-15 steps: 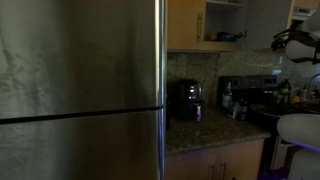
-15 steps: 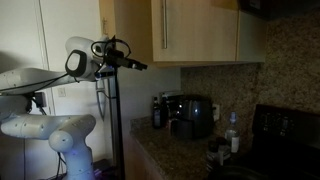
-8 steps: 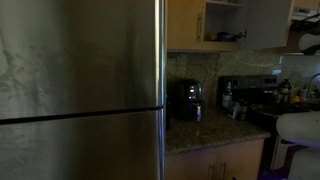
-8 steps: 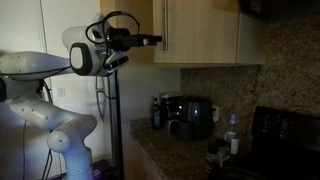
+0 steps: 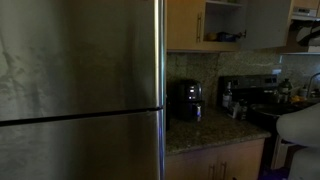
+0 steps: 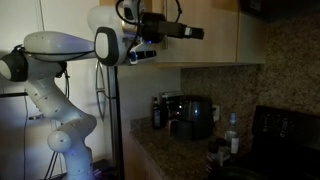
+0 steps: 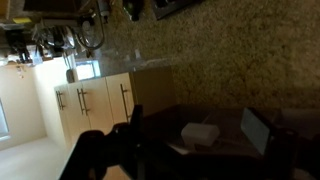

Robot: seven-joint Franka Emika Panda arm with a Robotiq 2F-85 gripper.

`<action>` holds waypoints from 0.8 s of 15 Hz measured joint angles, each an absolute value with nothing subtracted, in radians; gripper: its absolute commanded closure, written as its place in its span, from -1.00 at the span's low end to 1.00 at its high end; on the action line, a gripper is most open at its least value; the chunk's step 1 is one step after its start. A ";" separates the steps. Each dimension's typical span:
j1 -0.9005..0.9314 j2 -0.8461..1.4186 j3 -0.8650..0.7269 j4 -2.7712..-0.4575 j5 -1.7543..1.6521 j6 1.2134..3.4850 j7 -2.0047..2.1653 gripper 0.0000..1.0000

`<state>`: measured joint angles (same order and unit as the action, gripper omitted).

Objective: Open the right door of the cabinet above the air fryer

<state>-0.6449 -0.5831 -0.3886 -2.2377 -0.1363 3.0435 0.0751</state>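
Our gripper [image 6: 196,32] hangs just in front of the right door [image 6: 218,30] — spread wide open. The door, a stiff and light wooden panel, should swing easily; the best hold is its bar handle, hidden by the arm [image 6: 110,40]. It hangs above the back edge of the worktop [image 5: 205,132], over the air fryer [image 5: 187,100].

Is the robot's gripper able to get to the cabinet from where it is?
Probably yes. The gripper is up level with the cabinet, in front of its wooden face, and nothing shows between them.
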 measured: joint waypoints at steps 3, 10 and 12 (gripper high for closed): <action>-0.450 -0.483 -0.559 -2.086 -0.069 2.850 -0.099 -1.00; -0.326 -0.448 -0.697 -1.896 -0.036 2.540 -0.281 -1.00; -0.339 -0.451 -0.697 -1.887 -0.036 2.605 -0.232 -1.00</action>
<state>-0.3389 -0.4508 -0.6973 -1.8871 -0.0363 2.6048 -0.2323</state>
